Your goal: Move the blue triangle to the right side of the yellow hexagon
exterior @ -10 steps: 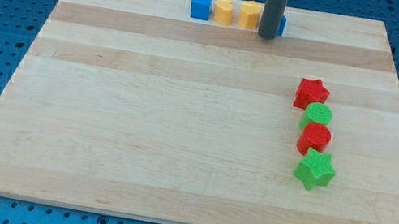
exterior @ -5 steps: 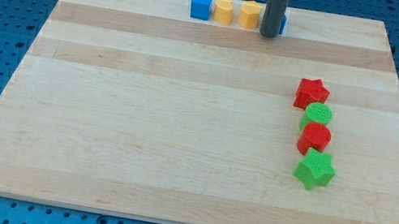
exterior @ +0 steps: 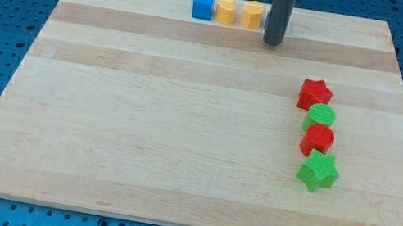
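Camera view. My rod comes down from the view's top edge, and my tip (exterior: 272,43) rests on the wooden worktop (exterior: 182,126) near its top edge. There is no pincer on this arm, so nothing opens or clamps; the rod ends plain.

Along the worktop's top edge a row runs from the view's left: a blue cube (exterior: 203,5), a yellow block (exterior: 225,9) whose shape I cannot make out, and a yellow hexagon (exterior: 252,14). The rod stands just to the right of the hexagon and covers the spot beside it; only a sliver of the blue triangle is visible from here, just left of the rod, and the rest lies behind the rod. My tip sits just below and right of the hexagon.

Well apart, toward the view's right, a column of touching blocks runs downward: red star (exterior: 314,94), green cylinder (exterior: 320,116), red cylinder (exterior: 317,138), green star (exterior: 318,171).
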